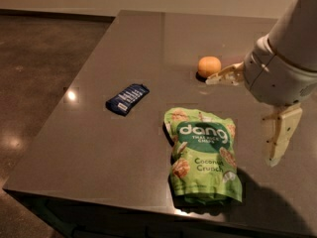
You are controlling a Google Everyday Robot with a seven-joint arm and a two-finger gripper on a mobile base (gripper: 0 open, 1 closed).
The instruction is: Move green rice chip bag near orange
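The green rice chip bag [203, 155] lies flat on the dark table near its front edge, logo up. The orange [209, 66] sits behind it, further back on the table. My gripper [242, 118] hangs at the right, above the table and to the right of the bag. Its fingers are spread wide: one finger [225, 77] points left, just right of the orange, and the other finger [278, 137] points down beside the bag. It holds nothing.
A small dark blue wrapped bar [127, 98] lies to the left of the bag. The dark table [99, 148] has its left edge and front edge in view, with a brown floor [34, 78] beyond the left edge.
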